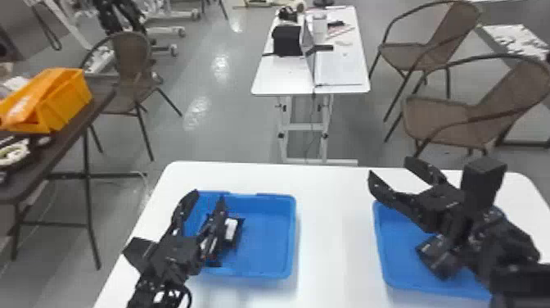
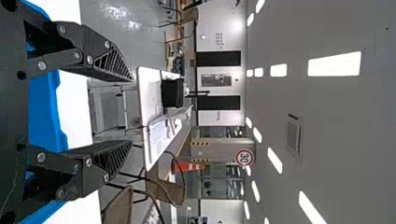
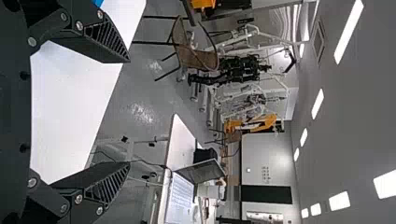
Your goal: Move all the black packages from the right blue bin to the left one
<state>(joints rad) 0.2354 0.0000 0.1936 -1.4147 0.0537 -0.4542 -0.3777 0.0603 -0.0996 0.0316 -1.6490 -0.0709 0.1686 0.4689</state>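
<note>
Right gripper spread, empty above right blue bin; left gripper likewise over left blue bin. Work seems partly done — black package in left bin. Dark shape in right bin area — package or hardware, can't tell; remainder unclear. Two bins, two grippers, at least one package.

- glossy grey floor, light glinting off it;
- white worktop with rounded corners; beyond it, a white table;
- dark table at left, a woven brown chair beside it; two more at right;
- pale wall with dark panels; grey ceiling with bright light panels
</note>
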